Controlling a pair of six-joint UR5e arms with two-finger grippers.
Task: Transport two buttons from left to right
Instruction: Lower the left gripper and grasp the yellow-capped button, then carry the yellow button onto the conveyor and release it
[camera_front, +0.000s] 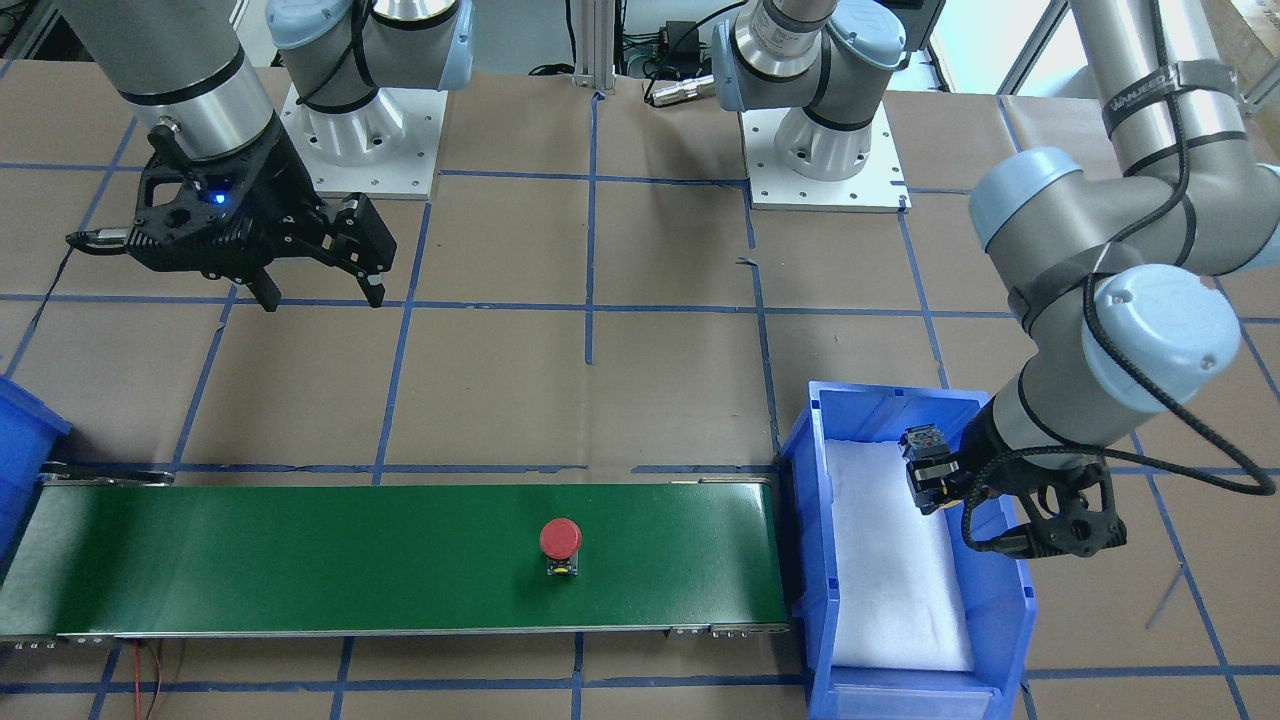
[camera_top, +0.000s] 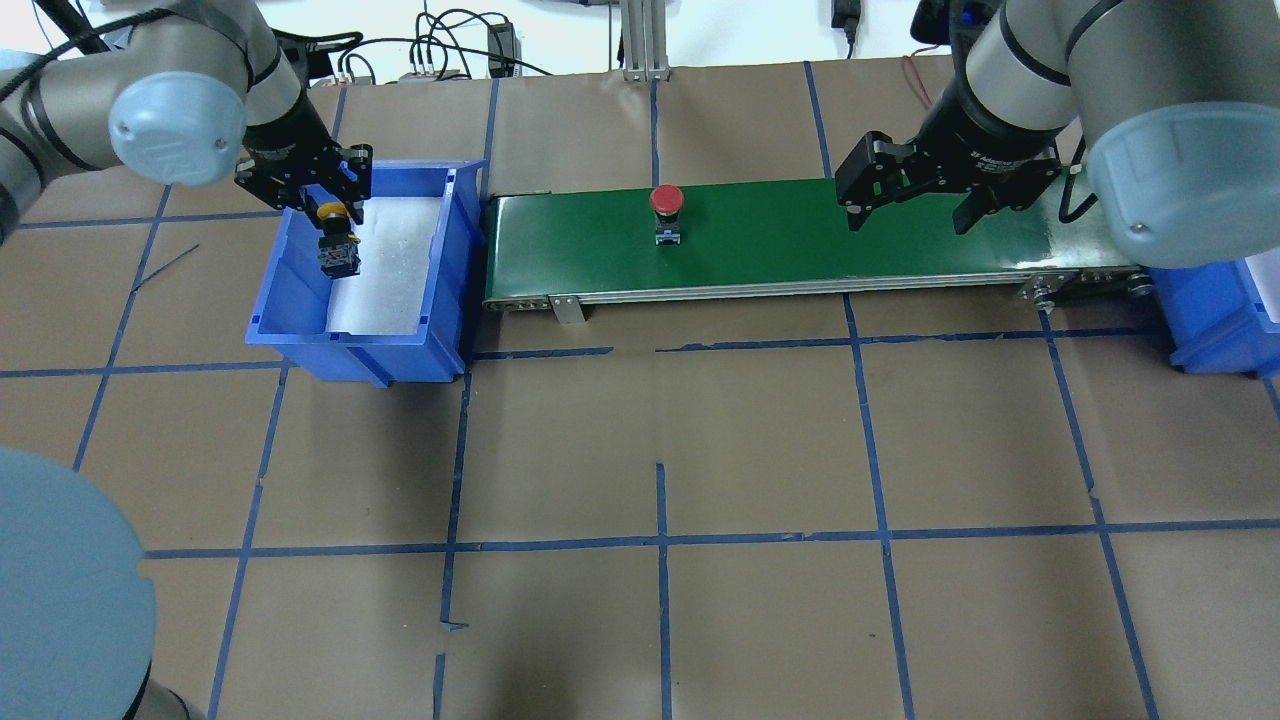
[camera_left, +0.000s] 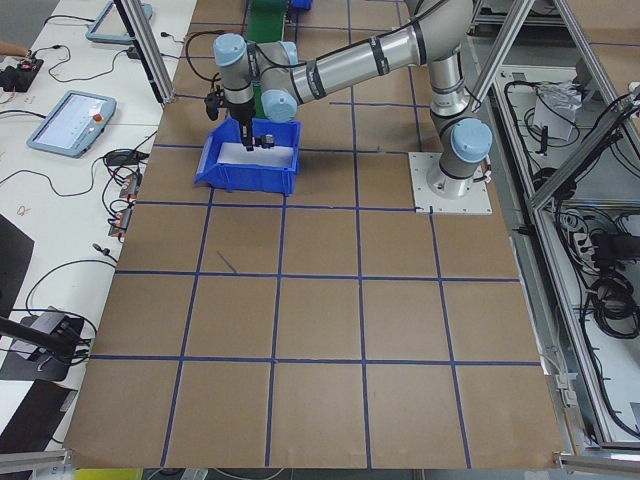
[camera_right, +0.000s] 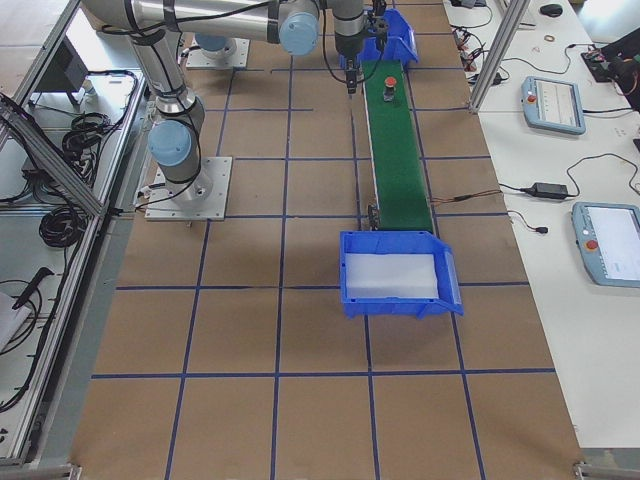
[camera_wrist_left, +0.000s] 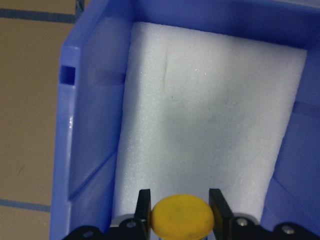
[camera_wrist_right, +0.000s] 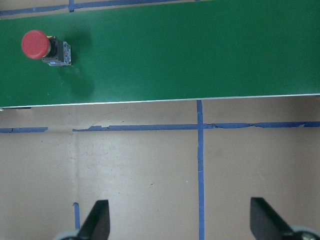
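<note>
Yellow cap pinched between the fingers of the left gripper (camera_wrist_left: 180, 202), so closed on the yellow button (camera_top: 338, 250) and holding it aloft over the foam (camera_wrist_left: 210, 115) of the left bin (camera_top: 360, 355), just off the left end of the belt (camera_top: 800, 240). On the belt already, left of its middle and touching nothing else: the red button (camera_top: 666, 212). Spread wide and empty, the right gripper (camera_front: 322, 296), hanging near the belt's right half, well apart from the red button. Just past the belt's right end, the right bin (camera_top: 1210, 320). Reads as the second feeding step: one button set on the belt, the other lifted but not yet over it. Next, most likely: carry the yellow button sideways, clear of the bin wall nearest the belt, lower it onto the belt's left end, and part the fingers only with the body flat on the green surface; some risk of toppling on an early release, given the wide cap on a narrow body. Yellow button: long axis near level, cap to one side, dark body sticking out sideways toward the arms' bases. Red button: seems to stand upright on its body, cap skyward, long axis square to the belt's surface, with no lean to be made out.
</note>
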